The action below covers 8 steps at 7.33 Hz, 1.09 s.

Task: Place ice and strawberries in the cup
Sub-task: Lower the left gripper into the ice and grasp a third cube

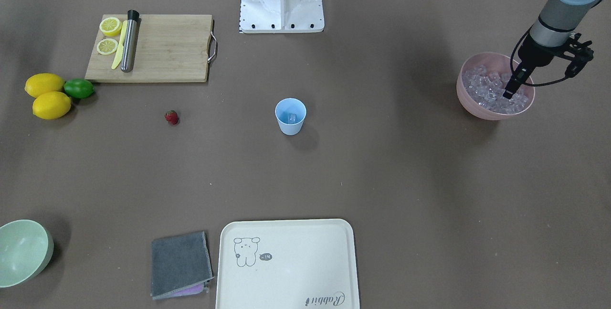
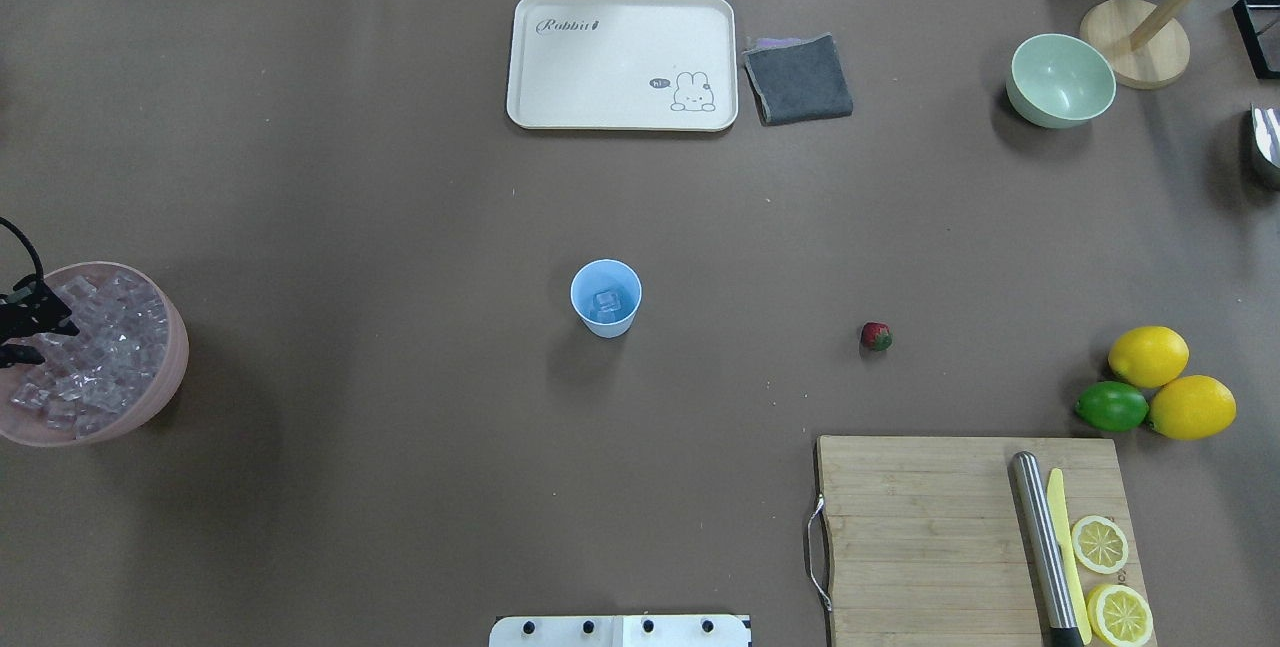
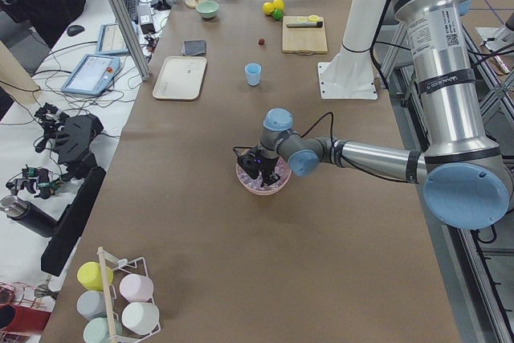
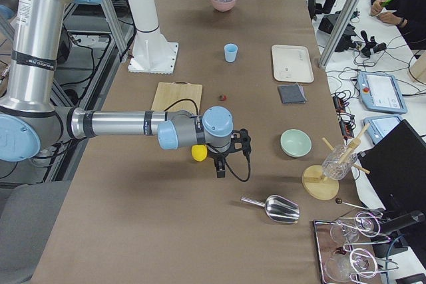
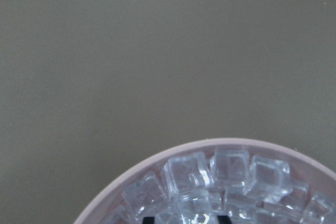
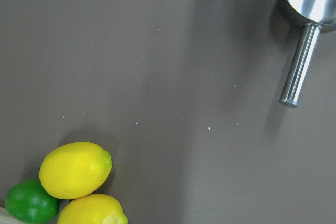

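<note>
The left gripper dips into ice heaped in the pink bowl, its grasp impossible to judge; the cubes look hard, light and slippery, best pinched on flat opposite faces. The cup, holding one cube, stands at the bowl's 3 o'clock overhead, the soft strawberry beyond. Only the right-side view shows the right gripper, its jaws open.

site: robotics lab, probably | cues: two industrial arms at table | tablets alongside
</note>
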Each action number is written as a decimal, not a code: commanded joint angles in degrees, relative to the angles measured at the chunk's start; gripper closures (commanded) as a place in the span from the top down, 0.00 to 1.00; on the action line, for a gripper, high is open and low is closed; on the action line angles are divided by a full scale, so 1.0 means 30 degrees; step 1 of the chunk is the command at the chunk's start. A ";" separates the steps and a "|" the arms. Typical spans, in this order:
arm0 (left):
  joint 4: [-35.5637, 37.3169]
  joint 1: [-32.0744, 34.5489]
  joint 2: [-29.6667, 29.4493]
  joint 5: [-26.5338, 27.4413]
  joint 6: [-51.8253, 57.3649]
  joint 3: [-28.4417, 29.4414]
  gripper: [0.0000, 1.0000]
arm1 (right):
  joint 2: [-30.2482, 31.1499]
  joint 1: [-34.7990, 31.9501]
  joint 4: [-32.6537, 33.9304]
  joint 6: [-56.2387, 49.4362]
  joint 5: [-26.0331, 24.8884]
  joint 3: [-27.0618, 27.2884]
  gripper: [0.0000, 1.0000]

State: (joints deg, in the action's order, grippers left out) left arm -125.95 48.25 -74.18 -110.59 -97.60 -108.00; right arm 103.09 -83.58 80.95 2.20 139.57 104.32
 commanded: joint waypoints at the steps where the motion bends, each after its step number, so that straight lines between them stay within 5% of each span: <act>1: 0.0029 0.0145 -0.0001 -0.0225 0.0161 -0.0153 0.00 | 0.0000 0.0000 0.0000 0.0000 0.0031 0.0001 1.00; 5: 0.0612 0.1699 -0.0028 -0.2304 0.1685 -0.1965 0.00 | 0.0175 0.0029 0.0000 0.0000 0.0147 0.0001 1.00; 6: 0.2674 0.1613 -0.0407 -0.2423 0.1685 -0.3246 0.00 | 0.0205 0.0029 -0.0029 -0.0029 0.0206 0.0001 1.00; 8: 0.6135 0.0798 -0.4755 -0.2425 0.1685 -0.3523 0.00 | 0.0205 0.0029 0.0000 -0.0058 0.0207 -0.0028 1.00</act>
State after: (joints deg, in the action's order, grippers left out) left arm -113.92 52.28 -81.24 -117.74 -92.60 -117.73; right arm 103.67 -83.50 80.92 2.10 140.15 104.31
